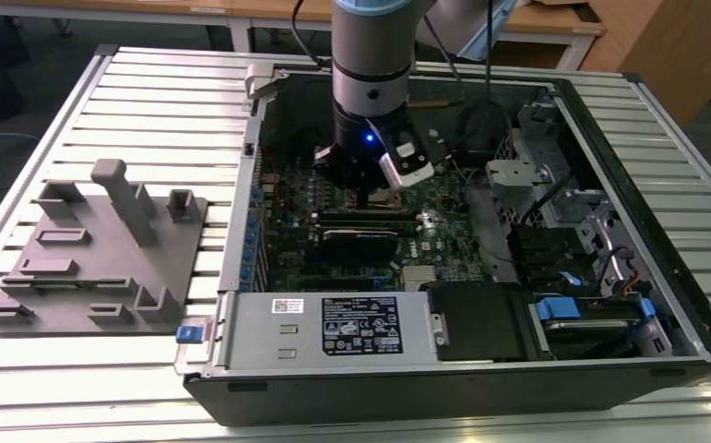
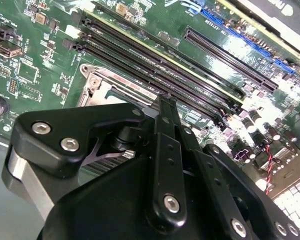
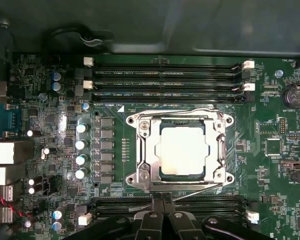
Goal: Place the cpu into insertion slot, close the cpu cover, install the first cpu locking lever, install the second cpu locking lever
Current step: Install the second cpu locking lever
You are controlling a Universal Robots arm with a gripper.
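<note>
The cpu (image 3: 183,150) lies seated in the insertion slot (image 3: 166,131), cpu cover (image 3: 146,150) down around it, just beyond the pincer (image 3: 162,200), whose fingers meet, holding nothing. In the exterior view, the pincer (image 1: 374,196) hangs inside the computer case (image 1: 651,185) on a slatted metal table (image 1: 159,92).

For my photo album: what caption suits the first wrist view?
The cpu sits in its slot under the closed cover, gripper close beside it.
</note>
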